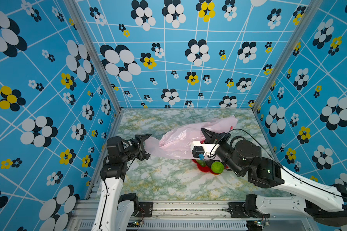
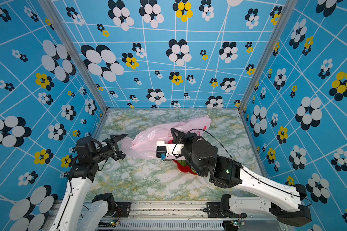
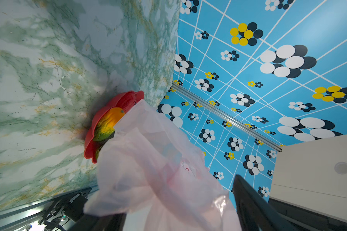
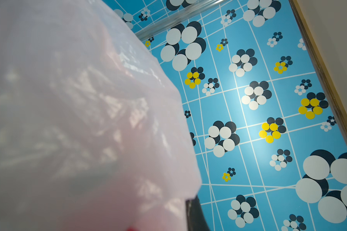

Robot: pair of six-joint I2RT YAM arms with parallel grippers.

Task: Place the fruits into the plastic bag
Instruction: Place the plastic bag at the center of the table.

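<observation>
Two arms, one plastic bag [image 1: 178, 140]: pale pink, crumpled, held up above the counter.

Print: red marks near the bag's far right corner in both top views, too small to read.

Left arm: upright from the front rail, wrist bent level toward the centre. My left fingers [image 1: 146, 146] stand apart, one above the other, with the bag's near-left tail between them. Whether they press the film, I cannot tell.

Right arm: reaching in high from the right front, wrist over the red flower-shaped plate [image 1: 202, 170]. My right fingers [image 1: 204, 131] are together, pinched on the bag's film at its right side.

Fruit: bumpy green ball [image 1: 217, 167] on the plate, just in front of the bag. Red-yellow-green fruit [image 3: 108, 124] also on the plate in the left wrist view, half covered by film.

Hidden: the plate sits mostly under my right wrist. In the right wrist view, blurred film fills much of the frame, and the dark shapes beside it are the wall's flower print and a gripper finger.
</observation>
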